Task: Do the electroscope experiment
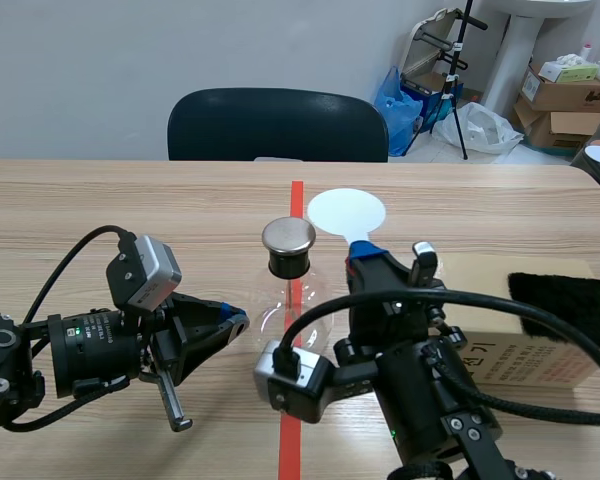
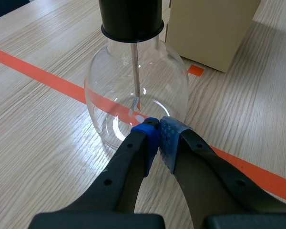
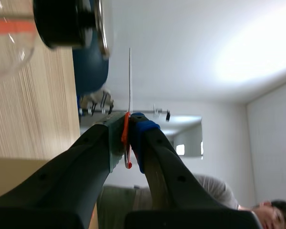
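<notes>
Right tool (image 1: 363,250) is clamped on the stem of the white disc (image 1: 347,212), which sticks out ahead of it toward the far side of the tabletop (image 1: 130,200); left tool (image 1: 235,322) is pressed together on nothing, its tips low at the foot of the glass flask (image 1: 298,310). The flask stands between the two arms; its metal cap (image 1: 288,236) sits just left of the disc and apart from it, so the right arm looks best placed to carry the disc leftward over the cap.
</notes>
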